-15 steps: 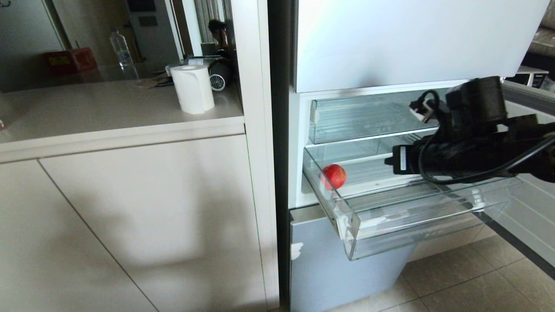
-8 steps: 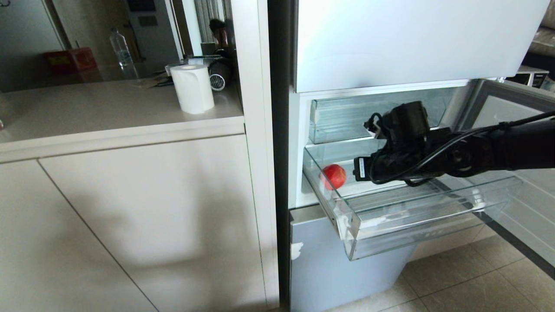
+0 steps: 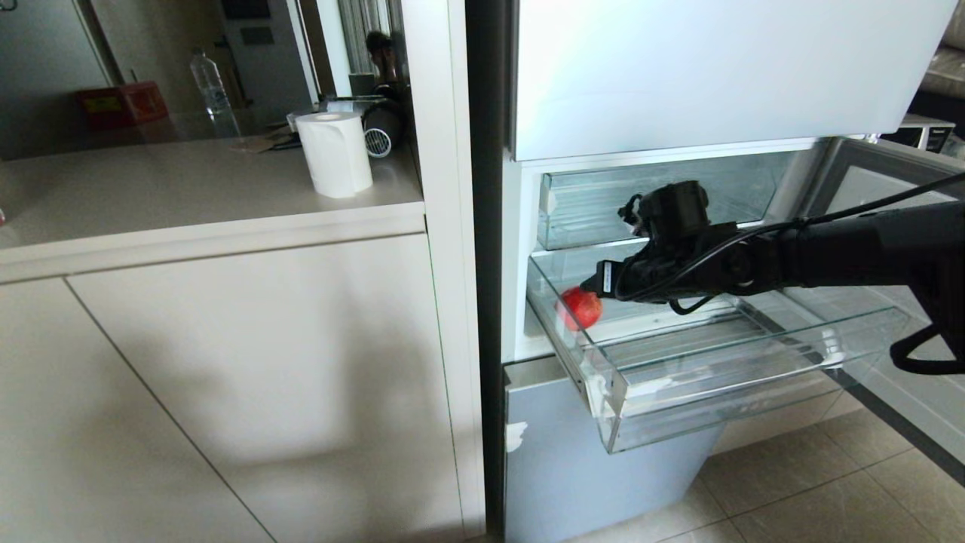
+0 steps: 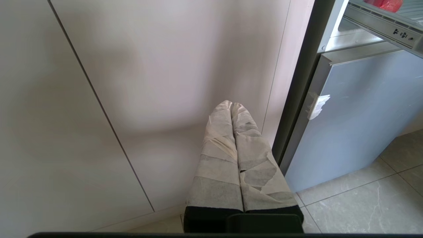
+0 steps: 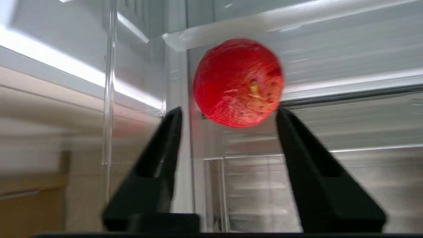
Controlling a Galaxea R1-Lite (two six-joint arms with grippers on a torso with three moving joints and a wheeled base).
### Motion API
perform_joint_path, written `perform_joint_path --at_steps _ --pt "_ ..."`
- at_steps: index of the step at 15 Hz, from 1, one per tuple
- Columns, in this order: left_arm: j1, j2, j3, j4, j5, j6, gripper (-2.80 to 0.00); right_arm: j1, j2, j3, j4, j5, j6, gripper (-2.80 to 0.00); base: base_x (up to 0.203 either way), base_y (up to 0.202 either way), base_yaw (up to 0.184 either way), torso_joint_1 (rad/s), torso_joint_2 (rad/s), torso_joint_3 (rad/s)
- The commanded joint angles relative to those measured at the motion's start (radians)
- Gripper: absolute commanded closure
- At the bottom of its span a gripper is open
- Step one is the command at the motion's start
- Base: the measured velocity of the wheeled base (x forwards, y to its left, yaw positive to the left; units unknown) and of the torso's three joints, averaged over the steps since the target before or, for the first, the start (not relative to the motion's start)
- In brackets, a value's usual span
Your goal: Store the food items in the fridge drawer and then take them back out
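Note:
A small round red fruit (image 3: pixel 580 308) lies at the left end of the pulled-out clear fridge drawer (image 3: pixel 716 400). My right gripper (image 3: pixel 592 285) reaches across the drawer from the right and stands right beside the fruit. In the right wrist view the fruit (image 5: pixel 238 82) sits just beyond the fingertips of the open right gripper (image 5: pixel 229 111), and the black fingers (image 5: pixel 165 148) are spread wider than it, apart from it. My left gripper (image 4: pixel 231 105), wrapped in pale tape, is shut and parked low in front of the white cabinet.
A clear flat-fronted bin (image 3: pixel 648 204) sits above the drawer. The open fridge door (image 3: pixel 897 181) stands at the right, and a silver-blue panel (image 3: pixel 588 467) is below. On the counter (image 3: pixel 188 196) to the left stands a paper roll (image 3: pixel 334 154).
My right arm has stretched leftward over the drawer, bringing the gripper from the drawer's right part up to the fruit. The fruit has stayed in place.

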Motion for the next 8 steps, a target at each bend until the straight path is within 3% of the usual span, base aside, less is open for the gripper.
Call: perform_joint_path --at_steps 1,3,8 --pt "0.000 0.000 0.000 0.000 0.001 0.000 0.00 -0.014 0.049 -0.031 0.000 0.057 0.036 -2.80 0.000 0.000 0.000 0.000 0.00 0.000" --pt "0.000 0.000 0.000 0.000 0.000 0.000 0.00 -0.028 0.102 -0.090 -0.001 0.072 0.091 -2.80 0.000 0.000 0.000 0.000 0.00 0.000" --pt "0.000 0.000 0.000 0.000 0.000 0.000 0.00 -0.068 0.200 -0.181 -0.001 0.074 0.105 -2.80 0.000 0.000 0.000 0.000 0.00 0.000"
